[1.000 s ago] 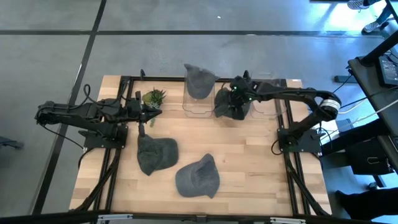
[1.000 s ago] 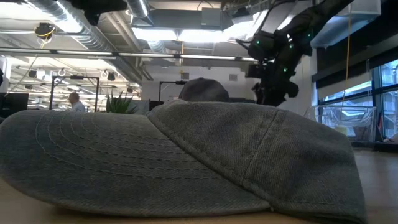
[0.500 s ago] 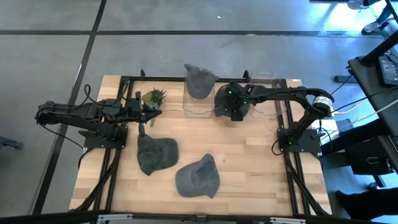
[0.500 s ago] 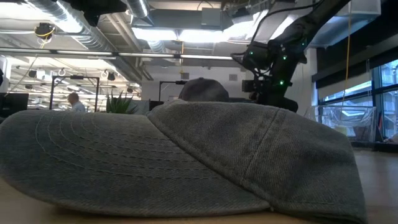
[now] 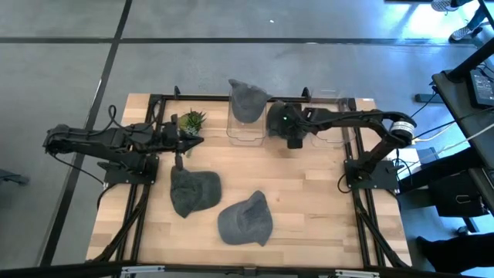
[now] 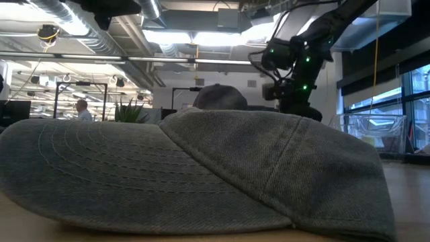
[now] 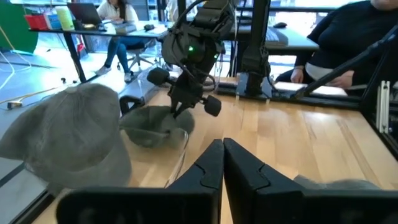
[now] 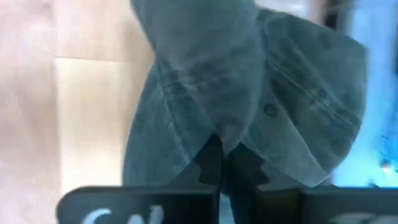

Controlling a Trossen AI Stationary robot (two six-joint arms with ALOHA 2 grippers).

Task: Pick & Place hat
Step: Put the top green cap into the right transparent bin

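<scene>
- High view: the right gripper (image 5: pixel 292 133) reaches to the far edge of the wooden table (image 5: pixel 309 193), pinching a dark grey cap (image 5: pixel 279 120) over a clear bin (image 5: pixel 245 131) row. Another cap (image 5: pixel 247 99) sits on a bin; two lie flat (image 5: pixel 193 191) (image 5: pixel 245 218) nearer. The left gripper (image 5: pixel 185 142) waits beside a small plant (image 5: pixel 191 120).
- Low view: a grey cap (image 6: pixel 201 168) fills the foreground.
- Left wrist view: its fingers (image 7: pixel 211 168) press together, holding nothing.
- Right wrist view: fingers (image 8: pixel 211 162) clamp denim-like cap fabric (image 8: pixel 249 112).
</scene>
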